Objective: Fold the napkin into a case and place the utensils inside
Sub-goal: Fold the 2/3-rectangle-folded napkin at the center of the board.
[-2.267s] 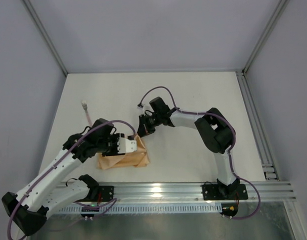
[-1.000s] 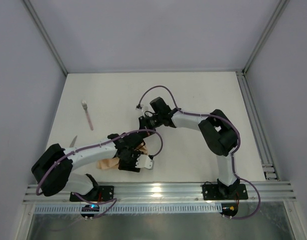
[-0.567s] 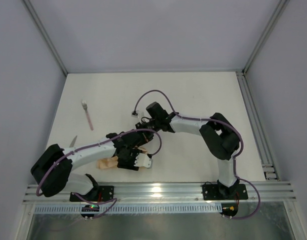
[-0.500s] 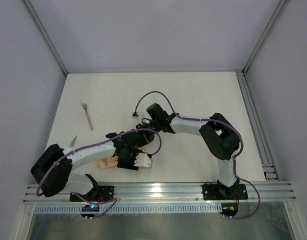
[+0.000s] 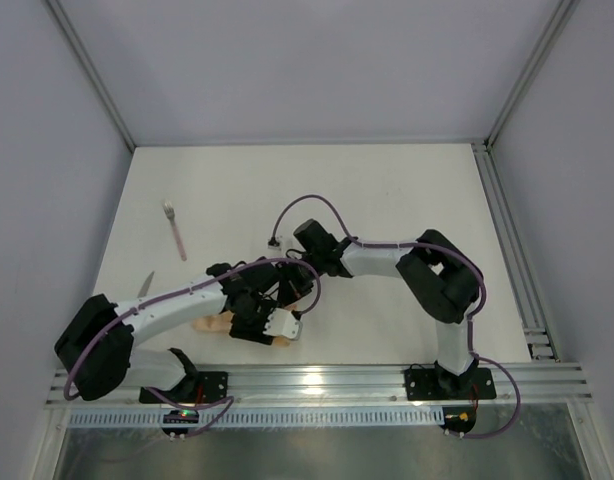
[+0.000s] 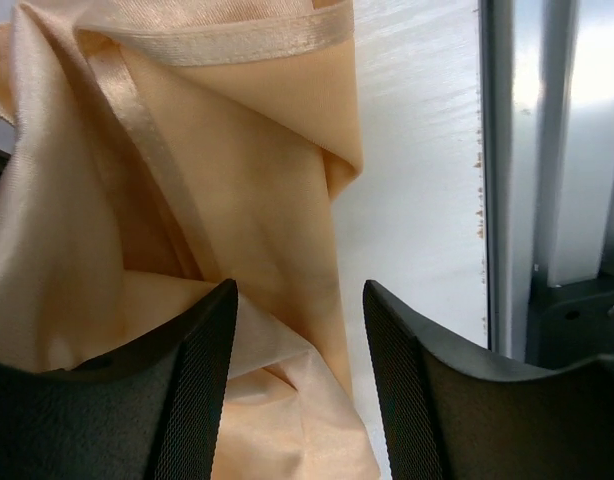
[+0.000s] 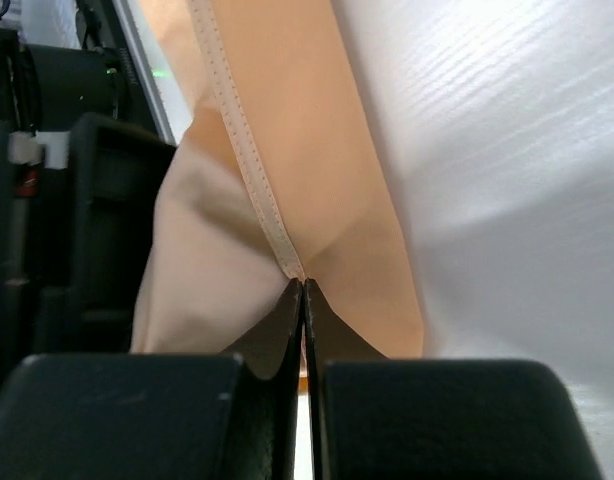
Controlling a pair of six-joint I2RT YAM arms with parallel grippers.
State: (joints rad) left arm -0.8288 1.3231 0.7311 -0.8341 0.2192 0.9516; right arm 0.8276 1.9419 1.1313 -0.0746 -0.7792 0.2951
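Pinching the sewn edge of the napkin (image 7: 317, 150) with the right tool (image 7: 303, 290), with both fingers pressed flat together on the hem; hanging over the same cloth with the left tool (image 6: 297, 320), with fingers apart and a fold of cloth in the gap, not squeezed; lies bunched and wrinkled on the counter (image 5: 387, 190), close to the near edge, near the metal rail (image 6: 547, 150), mostly hidden under both arms from above; looks far from a neat case, so likely early in the folding; leaving a pink-handled utensil (image 5: 175, 232) and a grey-tipped utensil (image 5: 146, 283) well apart on the far left, both outside the cloth.

Looks soft, thin and very light; probably a bit shiny and slippery too, so likely to slide out of a weak pinch; bends and flops anywhere, likely never keeps a shape alone; best to grab at the stitched hem or a corner, thicker and firmer there, not in the loose middle; good to take only one layer, not a whole bunch; pull slow and low along the counter to keep the fold flat; could drag the whole cloth along instead of folding it, so hold one side down while moving the other; hard to pick out the corners from above.
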